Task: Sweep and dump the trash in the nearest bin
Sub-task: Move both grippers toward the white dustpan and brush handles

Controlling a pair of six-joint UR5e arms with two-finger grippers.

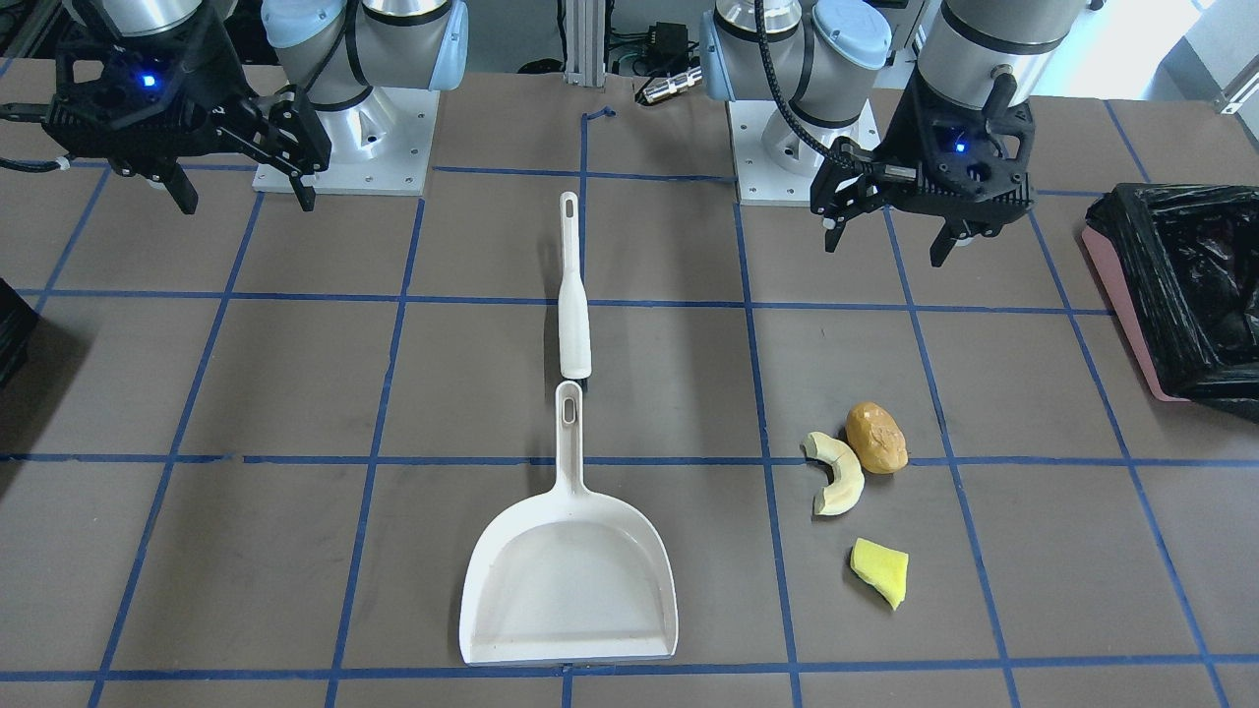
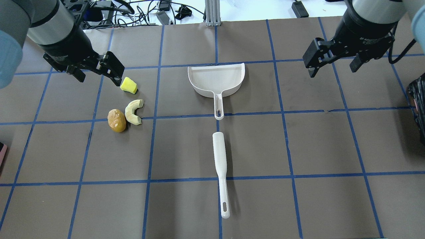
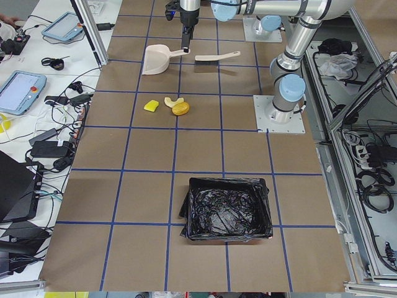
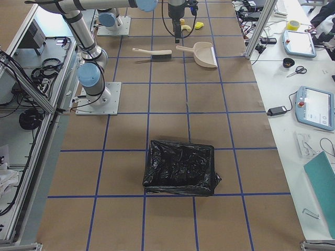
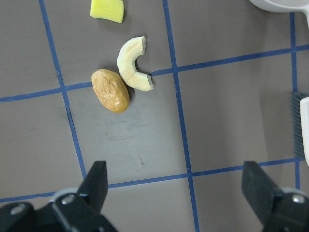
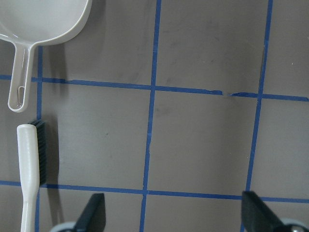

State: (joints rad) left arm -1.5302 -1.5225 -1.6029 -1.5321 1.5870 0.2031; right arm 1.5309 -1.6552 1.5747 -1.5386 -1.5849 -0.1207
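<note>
Three scraps of trash lie together on the mat: a brown lump [image 1: 876, 438] [image 5: 110, 91], a pale curved rind [image 1: 838, 474] [image 5: 131, 70] and a yellow wedge [image 1: 880, 570] [image 2: 128, 85]. My left gripper [image 2: 99, 79] [image 5: 176, 193] hangs open above them and holds nothing. A white dustpan [image 2: 215, 78] and a white brush [image 2: 220, 166] lie end to end at the table's middle. Above bare mat, right of the dustpan, my right gripper [image 2: 332, 71] [image 6: 171, 212] is open and holds nothing. The pink-sided bin [image 1: 1121, 295] [image 3: 226, 208], lined with a black bag, stands at the table's end on my left.
A second black-lined container [image 4: 180, 167] stands at the table's end on my right, seen as a dark edge [image 1: 10, 324] in the front view. Blue tape lines grid the brown mat. Cables and tablets sit on side benches beyond the table.
</note>
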